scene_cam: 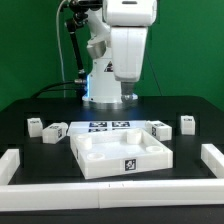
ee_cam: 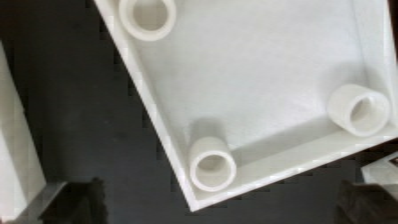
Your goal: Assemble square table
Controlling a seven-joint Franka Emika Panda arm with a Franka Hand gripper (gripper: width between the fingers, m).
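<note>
The table top (scene_cam: 110,152) lies flat, hollow side up, right under the gripper (ee_cam: 228,192). The fingers (ee_cam: 71,200) are spread wide and hold nothing. One corner of the table top sits below and between them, turned at a slant.

A plain green backdrop (scene_cam: 30,40) is rising behind the claw (scene_cam: 128,92) and spreading out to both sides of it, taking up the whole rear of the exterior view. Below the claw a matte black table (scene_cam: 30,105) is stretching out in every direction, with the marker board (scene_cam: 104,126) lying flat on it near the claw, while a low white border wall (scene_cam: 100,195) is running along the table's near edge, well in front of the claw, and turning back at both ends. Bright, even light is washing over the scene, leaving only soft shadows on the dark tabletop.
</note>
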